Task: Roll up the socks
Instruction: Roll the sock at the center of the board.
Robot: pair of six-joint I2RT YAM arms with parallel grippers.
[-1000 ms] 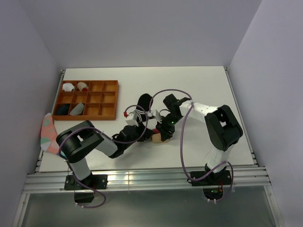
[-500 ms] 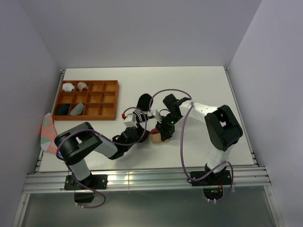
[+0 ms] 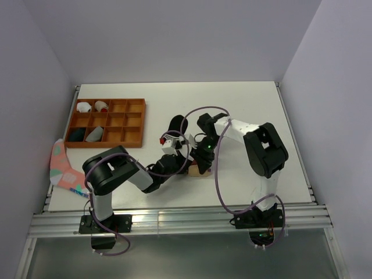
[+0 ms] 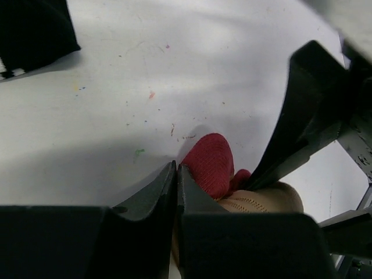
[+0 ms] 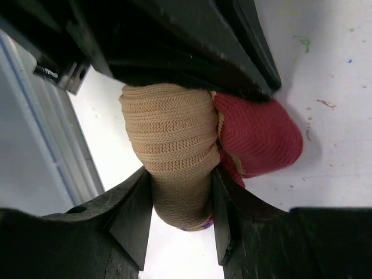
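- Just front of centre on the table (image 3: 261, 104), both arms reach in from their bases and meet over the tan sock (image 5: 174, 133).
- It is bunched into a thick roll, and in the right wrist view its maroon toe (image 5: 261, 139) pokes out at 3 o'clock.
- The right gripper (image 5: 180, 174) pinches the roll, with one finger pressed against each side.
- The left gripper (image 4: 176, 174) has its fingers almost pressed together, with only a hairline slit between them. Its tips sit right against the maroon toe; I cannot tell whether any fabric is caught.
- At the table's 9 o'clock edge, a pink sock (image 3: 60, 165) drapes over the side.
- At 11 o'clock from the roll, the black sock (image 3: 176, 124) lies flat and apart from it.
- Farther off at 10 o'clock sits a wooden tray (image 3: 143, 123), with small bundles in its left compartments.
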